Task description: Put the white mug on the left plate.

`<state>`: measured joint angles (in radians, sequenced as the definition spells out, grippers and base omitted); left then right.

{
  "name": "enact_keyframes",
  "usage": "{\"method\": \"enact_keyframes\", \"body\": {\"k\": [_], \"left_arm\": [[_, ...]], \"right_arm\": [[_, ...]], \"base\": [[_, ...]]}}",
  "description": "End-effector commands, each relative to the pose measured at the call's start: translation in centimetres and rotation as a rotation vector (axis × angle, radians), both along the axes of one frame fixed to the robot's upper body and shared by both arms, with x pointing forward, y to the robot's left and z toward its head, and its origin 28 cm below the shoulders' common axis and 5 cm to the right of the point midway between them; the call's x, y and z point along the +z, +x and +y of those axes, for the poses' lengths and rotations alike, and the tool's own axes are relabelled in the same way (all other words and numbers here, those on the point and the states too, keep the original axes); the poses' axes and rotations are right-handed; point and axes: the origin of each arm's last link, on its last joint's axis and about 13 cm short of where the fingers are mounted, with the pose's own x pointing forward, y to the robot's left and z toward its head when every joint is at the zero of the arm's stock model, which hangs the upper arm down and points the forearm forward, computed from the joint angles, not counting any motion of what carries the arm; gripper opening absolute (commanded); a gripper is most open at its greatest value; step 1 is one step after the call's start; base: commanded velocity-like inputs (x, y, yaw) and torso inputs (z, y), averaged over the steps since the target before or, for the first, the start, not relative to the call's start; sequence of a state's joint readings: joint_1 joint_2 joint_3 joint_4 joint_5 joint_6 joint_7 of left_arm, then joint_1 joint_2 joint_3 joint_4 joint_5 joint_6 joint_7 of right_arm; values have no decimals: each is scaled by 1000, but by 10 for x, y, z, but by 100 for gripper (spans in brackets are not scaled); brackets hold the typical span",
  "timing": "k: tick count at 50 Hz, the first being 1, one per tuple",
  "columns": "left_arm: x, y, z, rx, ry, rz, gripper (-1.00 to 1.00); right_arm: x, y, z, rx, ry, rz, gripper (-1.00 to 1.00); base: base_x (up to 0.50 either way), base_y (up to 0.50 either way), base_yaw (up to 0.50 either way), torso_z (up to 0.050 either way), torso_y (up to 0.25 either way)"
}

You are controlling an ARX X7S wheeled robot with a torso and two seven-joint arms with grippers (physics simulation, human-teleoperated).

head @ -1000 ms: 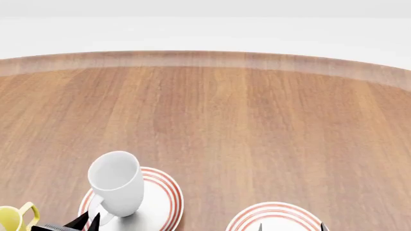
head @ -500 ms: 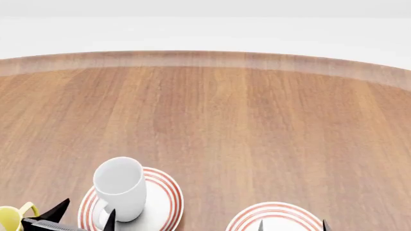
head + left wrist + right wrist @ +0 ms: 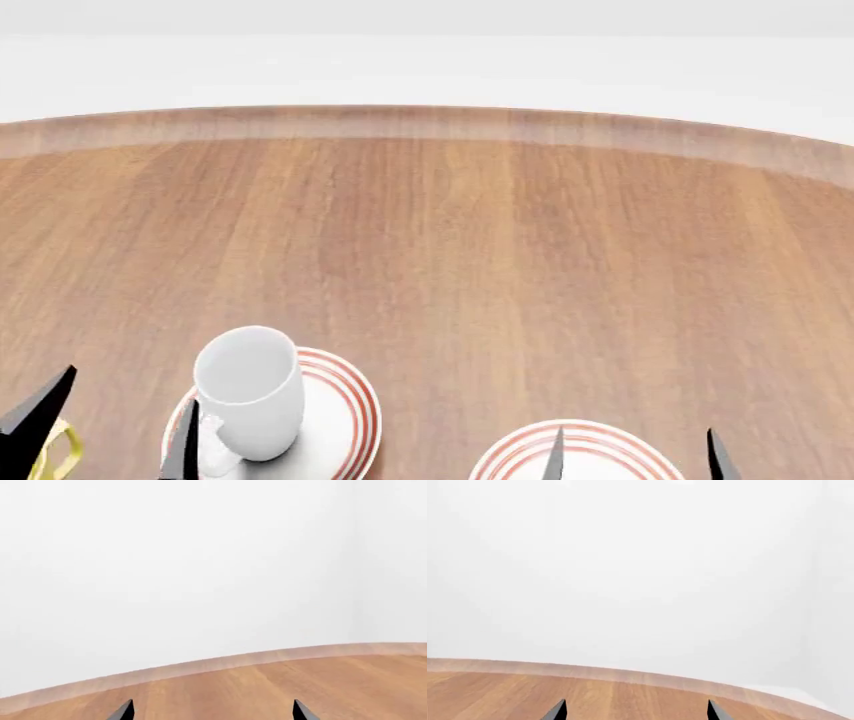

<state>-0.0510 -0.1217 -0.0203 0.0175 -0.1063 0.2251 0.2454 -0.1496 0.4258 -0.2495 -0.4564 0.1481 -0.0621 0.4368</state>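
Note:
The white mug [image 3: 248,392] stands upright on the left plate [image 3: 351,405], a white plate with red rings, at the head view's lower left. My left gripper [image 3: 123,412] is open just left of the mug, with one fingertip [image 3: 187,440] beside the handle and apart from it. Nothing lies between its tips in the left wrist view, where the left gripper [image 3: 212,711] shows only bare wood. My right gripper [image 3: 634,448] is open over the other ringed plate [image 3: 507,455]; the right gripper [image 3: 636,711] holds nothing.
A yellow mug handle [image 3: 54,450] peeks out at the lower left edge, behind the left fingertip. The round wooden table [image 3: 534,250] stretches ahead to its far edge [image 3: 427,122], with white floor beyond.
The left gripper let go of the mug's handle, spread wide and rose. The mug settled upright on the plate. The right gripper's tips rose a little higher and spread slightly.

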Motion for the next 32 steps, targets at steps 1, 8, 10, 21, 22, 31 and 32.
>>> {"method": "enact_keyframes", "body": {"k": [1, 8, 10, 21, 22, 31, 32], "left_arm": [[28, -30, -4, -17, -9, -108, 100], [37, -45, -5, -26, -6, -151, 100], [40, -49, -6, -26, -3, -166, 100], [43, -59, -7, -29, 5, -205, 100], [43, -59, -7, -30, 4, -203, 100], [41, -60, -7, -29, 7, -200, 100], [41, -59, -7, -27, 9, -200, 100]], "right_arm": [[13, -12, 2, -10, -21, -68, 100], [15, -22, 4, -10, -35, -89, 100], [16, -25, 4, -5, -37, -94, 100], [14, -35, 5, -19, -47, -108, 100], [14, -35, 5, -20, -45, -109, 100], [13, -35, 5, -19, -41, -107, 100], [13, -35, 5, -18, -42, -107, 100]], "base": [[0, 0, 0, 0, 0], [0, 0, 0, 0, 0], [0, 0, 0, 0, 0], [0, 0, 0, 0, 0], [0, 0, 0, 0, 0], [0, 0, 0, 0, 0], [0, 0, 0, 0, 0]]}}
